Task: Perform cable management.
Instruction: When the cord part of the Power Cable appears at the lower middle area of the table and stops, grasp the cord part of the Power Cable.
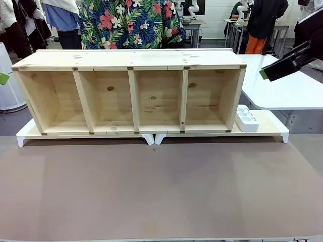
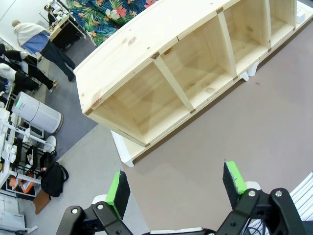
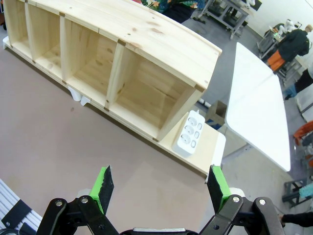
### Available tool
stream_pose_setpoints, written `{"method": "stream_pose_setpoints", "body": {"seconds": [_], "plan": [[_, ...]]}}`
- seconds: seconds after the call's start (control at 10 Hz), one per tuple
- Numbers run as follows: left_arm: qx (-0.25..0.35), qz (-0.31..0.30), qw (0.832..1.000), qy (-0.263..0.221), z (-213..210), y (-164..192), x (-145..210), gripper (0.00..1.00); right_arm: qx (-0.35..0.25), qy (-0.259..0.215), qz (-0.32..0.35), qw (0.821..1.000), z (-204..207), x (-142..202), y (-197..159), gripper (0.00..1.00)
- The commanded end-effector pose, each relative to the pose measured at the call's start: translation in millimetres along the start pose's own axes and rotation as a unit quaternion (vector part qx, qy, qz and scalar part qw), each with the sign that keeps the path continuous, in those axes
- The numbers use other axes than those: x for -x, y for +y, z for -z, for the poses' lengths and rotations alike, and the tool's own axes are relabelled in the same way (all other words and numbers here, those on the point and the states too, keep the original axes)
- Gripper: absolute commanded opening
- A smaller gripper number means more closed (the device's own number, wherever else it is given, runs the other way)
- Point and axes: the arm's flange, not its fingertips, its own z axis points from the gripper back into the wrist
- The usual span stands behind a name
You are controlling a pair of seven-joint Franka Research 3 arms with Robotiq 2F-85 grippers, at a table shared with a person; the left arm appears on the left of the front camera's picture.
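A small white power strip (image 1: 246, 119) lies on the white riser (image 1: 270, 126), just right of the wooden shelf's end; the right wrist view shows the power strip (image 3: 190, 132) there too. Its black cable is hidden. My right gripper (image 3: 160, 183) hangs open and empty above the brown table, well short of the strip; in the front view the right gripper (image 1: 282, 64) is high at the right edge. My left gripper (image 2: 176, 183) is open and empty over the table's left end. One green pad of the left gripper (image 1: 3, 77) shows at the front view's left edge.
A long wooden shelf (image 1: 132, 59) with several open compartments stands on two white risers across the back of the brown table (image 1: 161, 191). A person in a floral shirt (image 1: 131, 22) stands behind it. A white table (image 1: 287, 85) sits at the right.
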Motion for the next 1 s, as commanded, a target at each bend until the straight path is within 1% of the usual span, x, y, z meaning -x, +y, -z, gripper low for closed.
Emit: {"method": "stream_pose_setpoints", "body": {"seconds": [0.0, 0.9], "plan": [[0.000, -0.001, 1.000, -0.001, 0.2, 0.9, -0.1, 1.00, 0.001, 0.000, 0.000, 1.000, -0.1, 0.3, -1.0, 1.00], [0.000, -0.001, 1.000, -0.001, 0.2, 0.9, -0.1, 1.00, 0.001, 0.000, 0.000, 1.000, -0.1, 0.3, -1.0, 1.00]]}}
